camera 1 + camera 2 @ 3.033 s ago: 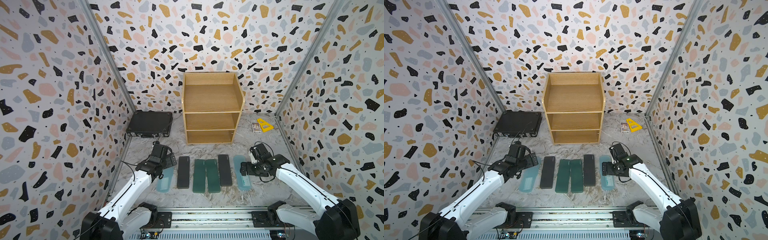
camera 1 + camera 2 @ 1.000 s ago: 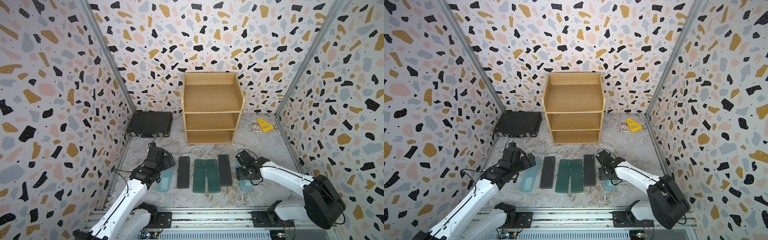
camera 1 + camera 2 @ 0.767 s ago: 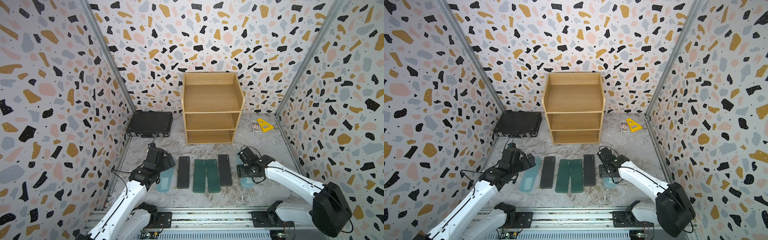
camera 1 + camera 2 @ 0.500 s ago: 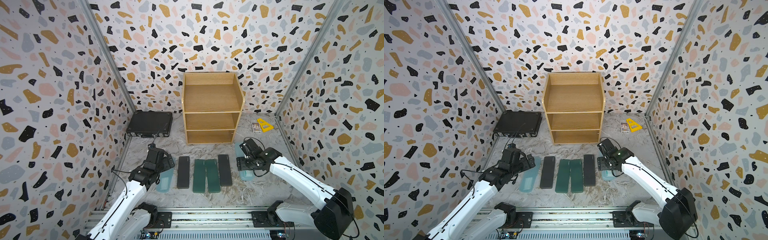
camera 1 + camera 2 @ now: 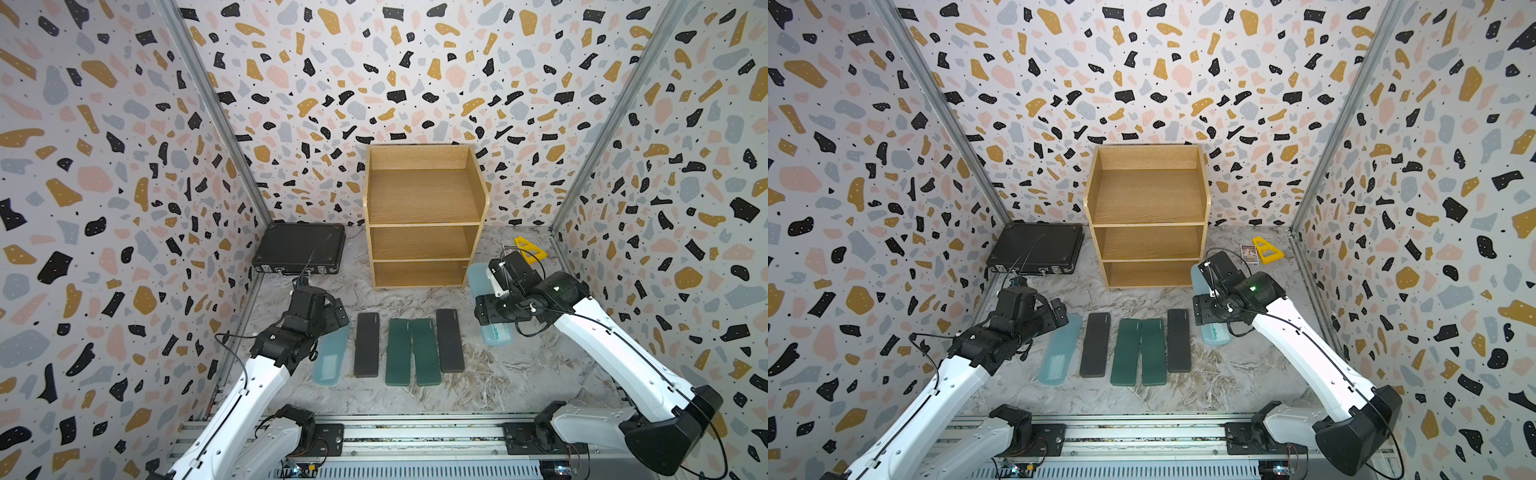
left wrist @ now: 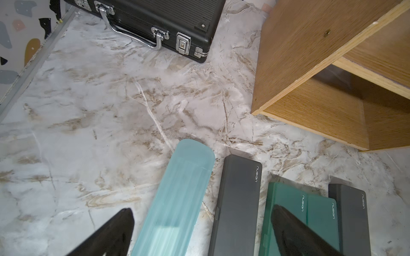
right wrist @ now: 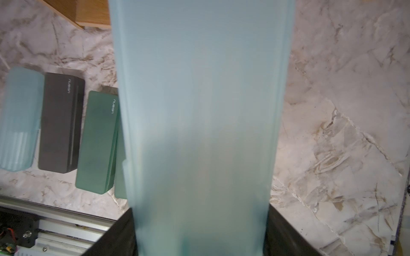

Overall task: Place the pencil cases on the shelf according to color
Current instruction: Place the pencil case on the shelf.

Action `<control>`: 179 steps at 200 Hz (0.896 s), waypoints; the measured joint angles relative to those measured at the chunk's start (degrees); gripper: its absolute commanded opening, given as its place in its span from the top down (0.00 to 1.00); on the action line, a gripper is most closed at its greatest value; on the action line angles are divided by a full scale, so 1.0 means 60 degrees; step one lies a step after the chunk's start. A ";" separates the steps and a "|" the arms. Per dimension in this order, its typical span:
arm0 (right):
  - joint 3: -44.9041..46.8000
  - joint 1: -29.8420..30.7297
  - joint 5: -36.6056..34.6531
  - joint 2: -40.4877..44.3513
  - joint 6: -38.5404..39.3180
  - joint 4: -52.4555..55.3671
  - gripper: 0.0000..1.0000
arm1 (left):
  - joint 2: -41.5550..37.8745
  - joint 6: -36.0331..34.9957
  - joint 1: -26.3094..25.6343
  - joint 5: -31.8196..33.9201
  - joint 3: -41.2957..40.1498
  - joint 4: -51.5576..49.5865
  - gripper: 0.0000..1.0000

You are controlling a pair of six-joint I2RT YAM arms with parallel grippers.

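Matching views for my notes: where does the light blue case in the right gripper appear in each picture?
A top view: light blue case, at the lower right corner of the shelf.
A top view: same place, by the shelf.
Left wrist: absent; only the other blue case.
Right wrist: fills the middle.
Shared landmark: the shelf.

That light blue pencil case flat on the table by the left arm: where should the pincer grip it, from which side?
Across its narrow width, coming down from above. The light blue case lies flat, so only its long edges offer opposing faces. Bare table flanks one edge; a slim gap separates the other from the black case. The left pincer stands open.
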State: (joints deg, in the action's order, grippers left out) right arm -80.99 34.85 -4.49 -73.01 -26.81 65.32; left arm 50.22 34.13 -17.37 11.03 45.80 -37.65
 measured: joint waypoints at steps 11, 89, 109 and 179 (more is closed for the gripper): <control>-0.0455 0.0000 0.0080 -0.0193 0.0076 0.0193 0.64 | 0.0022 0.0000 0.0000 -0.0004 0.0022 -0.0069 0.00; -0.4062 0.0000 0.0386 -0.2255 0.0601 0.1443 0.64 | 0.0219 -0.0022 -0.0007 -0.0084 0.0659 -0.0240 0.00; -0.5326 0.0000 0.0397 -0.2969 0.0736 0.1752 0.64 | 0.0222 -0.0055 -0.0011 -0.0087 0.0659 -0.0299 0.00; -1.0112 -0.0040 0.0481 -0.5676 0.1082 0.3129 0.66 | 0.0222 -0.0160 -0.0011 -0.0091 0.0659 -0.0299 0.00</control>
State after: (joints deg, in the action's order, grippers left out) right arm -141.67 34.61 -1.61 -107.07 -20.32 84.09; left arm 51.55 33.17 -17.43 10.48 49.76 -39.44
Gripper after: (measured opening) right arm 0.780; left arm 0.993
